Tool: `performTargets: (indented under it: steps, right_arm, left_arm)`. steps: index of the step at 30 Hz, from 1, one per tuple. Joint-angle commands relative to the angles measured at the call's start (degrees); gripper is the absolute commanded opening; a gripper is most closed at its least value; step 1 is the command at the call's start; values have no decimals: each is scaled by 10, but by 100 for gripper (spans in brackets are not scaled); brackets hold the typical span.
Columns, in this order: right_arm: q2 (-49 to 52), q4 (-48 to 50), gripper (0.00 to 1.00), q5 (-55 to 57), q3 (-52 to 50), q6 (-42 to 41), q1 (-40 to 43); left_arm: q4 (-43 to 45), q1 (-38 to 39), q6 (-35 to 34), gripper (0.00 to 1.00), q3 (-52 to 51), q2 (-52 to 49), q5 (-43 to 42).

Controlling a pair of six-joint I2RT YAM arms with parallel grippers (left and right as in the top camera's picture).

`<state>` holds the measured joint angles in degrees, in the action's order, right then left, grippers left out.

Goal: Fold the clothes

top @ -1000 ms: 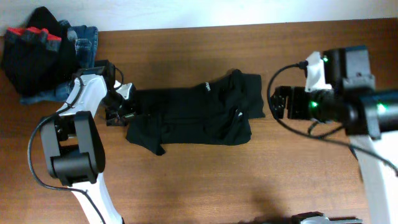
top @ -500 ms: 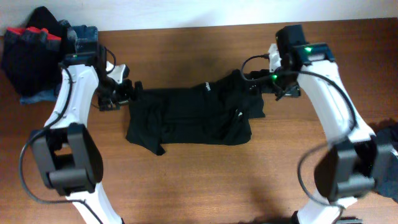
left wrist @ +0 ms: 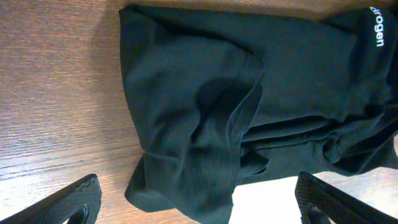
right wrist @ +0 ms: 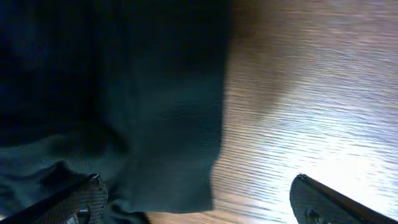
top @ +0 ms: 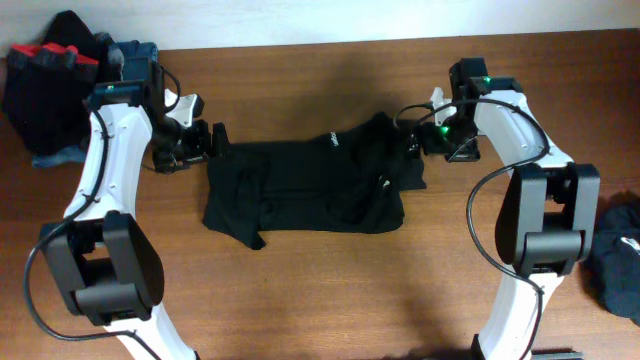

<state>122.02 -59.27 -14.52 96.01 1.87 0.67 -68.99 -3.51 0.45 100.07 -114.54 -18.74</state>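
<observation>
My left claw and right claw are both released; I'd pinch the black top just ahead of each, evenly.

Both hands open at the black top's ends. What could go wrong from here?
1. The black top lies bunched in overlapping folds near the left hand; it may pinch only one layer.
2. The right hand sits over just the top's edge, so a grasp could catch little fabric and slip.

a: left wrist view, the black top runs off the right edge.
b: right wrist view's all blur, folds won't resolve. overhead, a dark bundle is clipped at the right edge, and the neck label is too small to read.
</observation>
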Motion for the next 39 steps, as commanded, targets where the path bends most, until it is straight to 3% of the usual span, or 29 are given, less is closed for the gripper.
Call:
performTargets:
  steps: [1, 7, 15, 24, 39]
  right_arm:
    - [6, 2, 99, -64, 7, 27, -3]
    - [6, -5, 99, -130, 4, 53, -3]
    - [6, -3, 99, -133, -25, 97, -3]
    - [6, 26, 99, -63, -60, 120, -2]
    - [12, 65, 99, -58, -79, 122, -2]
  left_arm:
    - [-1, -1, 5, 99, 4, 7, -10]
    - [-3, -1, 5, 99, 4, 7, -10]
    - [-3, -1, 5, 99, 4, 7, -10]
    - [-3, -1, 5, 99, 4, 7, -10]
    - [-5, -1, 5, 99, 4, 7, -10]
